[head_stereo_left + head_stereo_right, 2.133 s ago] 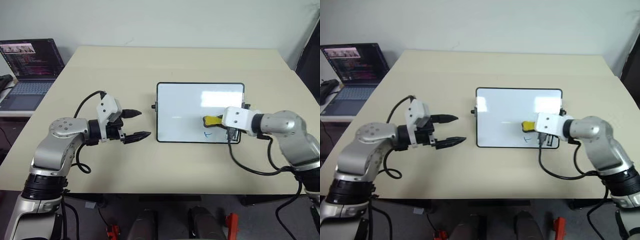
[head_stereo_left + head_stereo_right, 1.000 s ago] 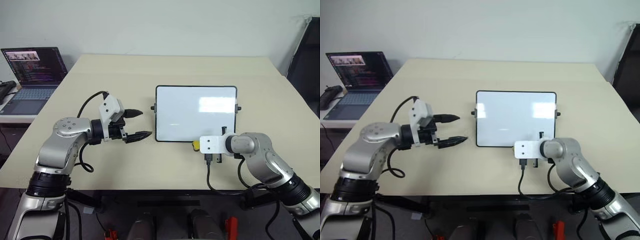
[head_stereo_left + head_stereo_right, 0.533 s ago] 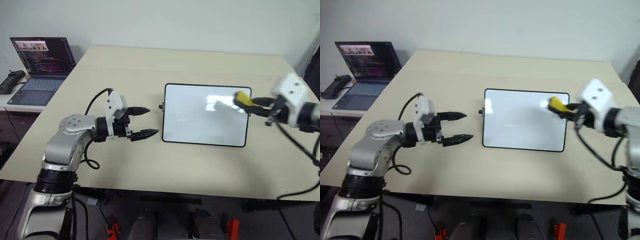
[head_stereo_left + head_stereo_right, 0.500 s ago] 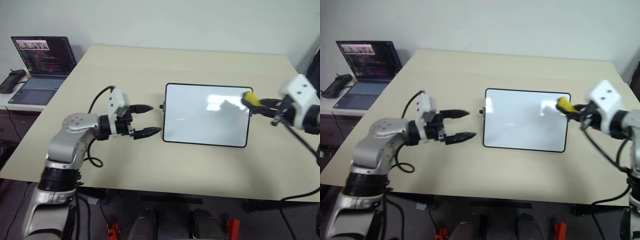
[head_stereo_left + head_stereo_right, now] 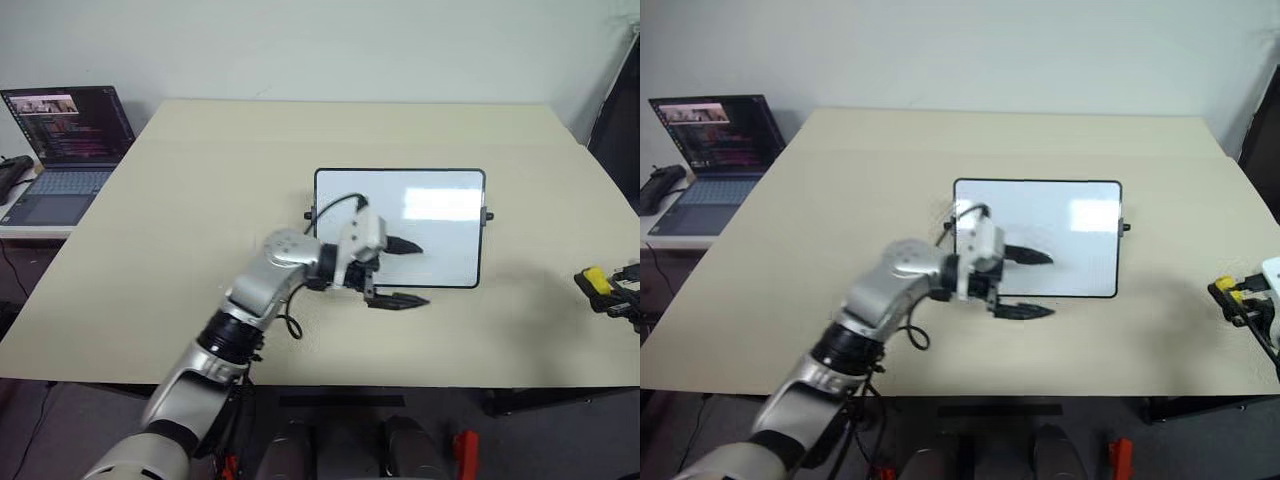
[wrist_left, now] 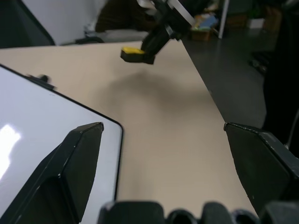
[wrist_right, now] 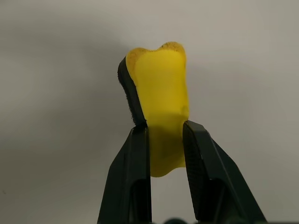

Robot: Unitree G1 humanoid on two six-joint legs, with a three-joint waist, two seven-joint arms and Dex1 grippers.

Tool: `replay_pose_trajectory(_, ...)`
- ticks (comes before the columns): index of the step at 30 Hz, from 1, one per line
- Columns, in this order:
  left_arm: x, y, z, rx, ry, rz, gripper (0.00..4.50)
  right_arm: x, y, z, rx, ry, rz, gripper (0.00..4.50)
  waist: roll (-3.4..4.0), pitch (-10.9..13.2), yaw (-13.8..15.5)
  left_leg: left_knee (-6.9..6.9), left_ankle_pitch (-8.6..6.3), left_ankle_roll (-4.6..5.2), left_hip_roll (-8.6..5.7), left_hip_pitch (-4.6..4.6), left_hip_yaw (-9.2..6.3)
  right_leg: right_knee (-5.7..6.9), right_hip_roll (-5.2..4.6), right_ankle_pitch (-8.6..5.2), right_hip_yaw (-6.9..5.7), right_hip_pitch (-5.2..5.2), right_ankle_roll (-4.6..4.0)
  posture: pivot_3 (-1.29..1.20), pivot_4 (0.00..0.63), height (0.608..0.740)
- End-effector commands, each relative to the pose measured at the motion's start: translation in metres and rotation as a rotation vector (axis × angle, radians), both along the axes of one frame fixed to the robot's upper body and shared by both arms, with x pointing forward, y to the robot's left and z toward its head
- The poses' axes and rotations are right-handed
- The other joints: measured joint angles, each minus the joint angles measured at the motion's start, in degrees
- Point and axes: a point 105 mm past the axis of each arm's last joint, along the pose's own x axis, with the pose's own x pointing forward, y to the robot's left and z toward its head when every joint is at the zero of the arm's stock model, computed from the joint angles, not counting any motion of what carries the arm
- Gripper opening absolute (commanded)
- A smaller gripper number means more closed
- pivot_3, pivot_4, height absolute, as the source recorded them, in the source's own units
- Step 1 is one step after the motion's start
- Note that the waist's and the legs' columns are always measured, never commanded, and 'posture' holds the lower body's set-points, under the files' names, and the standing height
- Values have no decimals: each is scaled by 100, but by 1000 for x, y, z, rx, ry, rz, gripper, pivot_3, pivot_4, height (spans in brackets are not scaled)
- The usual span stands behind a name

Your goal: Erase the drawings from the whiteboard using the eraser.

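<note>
- The small glossy white rectangular whiteboard with a thin black frame [image 5: 440,220] lies flat on the beige desk [image 5: 200,200], toward the middle of it; its white face shows no blue marks that I can make out.
- The left gripper [image 5: 404,272] reaches across over the near left part of the whiteboard, its two black pointed fingers [image 5: 405,246] spread well apart with nothing between them; one finger lies over the white face, the other over the desk just past the board's near edge.
- The small bright yellow eraser with a dark felt face [image 7: 159,98] sits pinched between the jaws of the right gripper [image 5: 1237,295], which are closed on its lower half so that the soft block bulges above them.
- That right gripper sits at the far right edge of the desk, well apart from the whiteboard.
- An open dark laptop with a lit screen [image 5: 62,135] stands on a side table to the left of the desk.
</note>
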Motion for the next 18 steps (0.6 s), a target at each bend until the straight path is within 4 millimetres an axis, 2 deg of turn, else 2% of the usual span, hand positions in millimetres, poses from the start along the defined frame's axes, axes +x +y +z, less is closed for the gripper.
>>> replay_pose_trajectory(1,-2,-13,12,-23,-90,-29,4500,2,-10,11,-20,18,-68,638,0,0,-3,0,1,1,1,3,5,0,1,2,5,0,6,0,150,740)
replay_pose_trajectory(5,-5,-13,10,-32,-82,-39,4500,11,-12,11,-14,28,-106,638,2,-1,-3,0,1,2,3,5,8,-1,2,4,10,2,8,0,150,740)
replay_pose_trajectory(12,-4,-9,7,-26,-79,-30,4500,36,-16,9,170,-28,-266,638,4,-2,23,0,1,2,6,3,2,0,-3,10,12,2,4,0,150,740)
replay_pose_trajectory(13,-4,-9,7,-26,-79,-26,4500,38,-16,8,187,-30,-274,1350,4,-2,26,0,1,2,7,1,-2,-1,-3,10,10,2,5,0,150,740)
replay_pose_trajectory(15,-3,-6,6,-25,-77,-16,4500,38,-17,4,190,-18,-289,1845,6,-3,41,-1,1,2,7,-3,-6,-1,-6,11,7,1,5,0,150,740)
replay_pose_trajectory(18,-1,-1,5,-23,-74,7,4500,40,-19,7,184,-29,-292,2892,7,-3,37,-2,-3,8,8,-11,-9,-4,-13,8,5,-1,9,0,150,740)
